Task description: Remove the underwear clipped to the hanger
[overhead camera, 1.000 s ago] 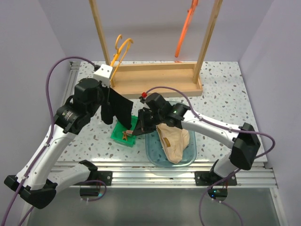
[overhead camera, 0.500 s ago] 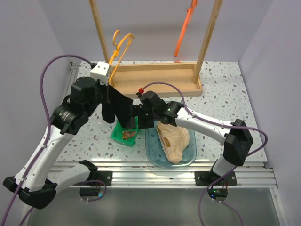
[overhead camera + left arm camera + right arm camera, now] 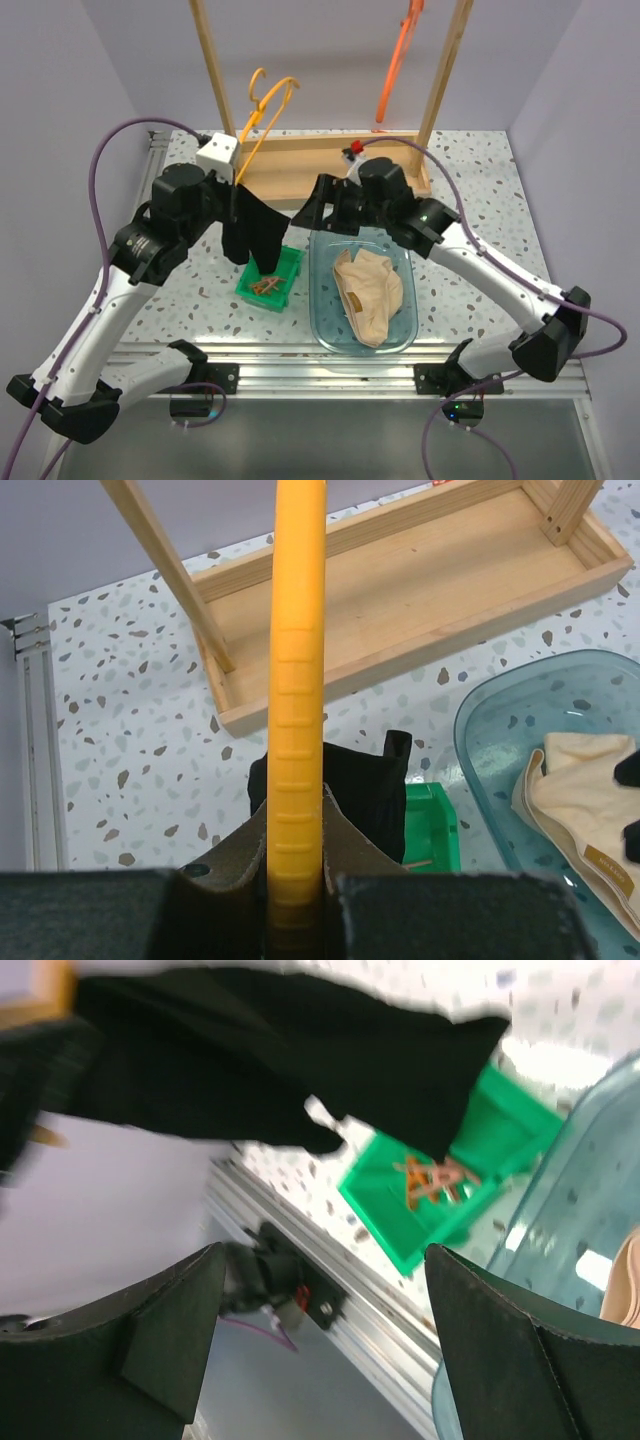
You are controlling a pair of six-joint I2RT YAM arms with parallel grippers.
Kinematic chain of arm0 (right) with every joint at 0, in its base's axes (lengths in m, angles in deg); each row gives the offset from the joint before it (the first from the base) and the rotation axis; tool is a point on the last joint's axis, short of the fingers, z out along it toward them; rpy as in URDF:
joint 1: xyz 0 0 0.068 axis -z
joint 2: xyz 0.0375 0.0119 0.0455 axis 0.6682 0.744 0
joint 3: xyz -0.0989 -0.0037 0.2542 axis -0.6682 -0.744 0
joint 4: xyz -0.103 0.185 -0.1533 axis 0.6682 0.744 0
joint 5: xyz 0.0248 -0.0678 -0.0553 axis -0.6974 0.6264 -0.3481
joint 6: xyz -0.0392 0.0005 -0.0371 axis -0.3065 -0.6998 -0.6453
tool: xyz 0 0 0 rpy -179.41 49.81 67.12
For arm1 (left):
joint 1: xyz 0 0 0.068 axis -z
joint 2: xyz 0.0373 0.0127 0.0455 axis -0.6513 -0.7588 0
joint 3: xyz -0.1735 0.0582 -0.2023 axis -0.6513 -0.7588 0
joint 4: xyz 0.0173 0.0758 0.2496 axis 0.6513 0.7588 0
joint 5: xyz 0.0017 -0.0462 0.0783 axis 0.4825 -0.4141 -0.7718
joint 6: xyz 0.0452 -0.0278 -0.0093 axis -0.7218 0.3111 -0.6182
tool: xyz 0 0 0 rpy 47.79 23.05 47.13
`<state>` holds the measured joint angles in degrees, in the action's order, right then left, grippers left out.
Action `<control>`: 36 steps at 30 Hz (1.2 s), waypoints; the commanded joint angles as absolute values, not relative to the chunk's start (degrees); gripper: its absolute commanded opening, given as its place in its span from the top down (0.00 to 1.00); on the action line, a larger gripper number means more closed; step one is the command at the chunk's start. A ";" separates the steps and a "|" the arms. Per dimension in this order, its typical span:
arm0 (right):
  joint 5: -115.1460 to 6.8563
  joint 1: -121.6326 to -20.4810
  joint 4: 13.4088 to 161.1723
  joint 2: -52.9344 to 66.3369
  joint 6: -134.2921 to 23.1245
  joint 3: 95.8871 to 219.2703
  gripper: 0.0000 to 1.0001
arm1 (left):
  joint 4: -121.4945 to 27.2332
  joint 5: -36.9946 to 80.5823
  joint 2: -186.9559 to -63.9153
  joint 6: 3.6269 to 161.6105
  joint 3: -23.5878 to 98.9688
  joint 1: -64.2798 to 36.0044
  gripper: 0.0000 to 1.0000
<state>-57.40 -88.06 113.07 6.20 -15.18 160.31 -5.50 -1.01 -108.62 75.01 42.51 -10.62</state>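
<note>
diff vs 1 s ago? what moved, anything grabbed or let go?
The right pincer opened and swung up from over the green bin, back toward the wooden rack; nothing is in it now. Unchanged: the left pincer shut on the yellow hanger with the black underwear hanging from it, and the beige underwear in the clear tub.

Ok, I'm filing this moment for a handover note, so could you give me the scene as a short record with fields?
black cloth underwear: hanging from the yellow plastic hanger, above the green plastic bin
pale beige cloth underwear: lying in the clear bluish plastic tub
small brown clips: in the green bin
left gripper: shut on the hanger
right gripper: open, empty, close to the black garment
left to do: black garment not yet off the hanger
</note>
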 commanded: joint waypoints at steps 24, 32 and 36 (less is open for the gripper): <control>-71.29 -85.61 93.30 11.40 -38.32 165.18 0.19 | -3.10 22.66 -112.17 84.57 53.67 -10.76 1.00; -75.32 -85.70 82.85 16.32 -34.37 166.14 0.37 | -2.22 28.12 -114.72 84.66 56.14 -10.75 1.00; -77.18 -85.70 82.12 17.73 -32.08 166.76 1.00 | -2.31 25.94 -114.89 84.75 56.22 -10.84 1.00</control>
<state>-74.16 -85.44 87.54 17.34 -33.67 163.96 -1.17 25.56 -115.22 83.99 53.86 -10.62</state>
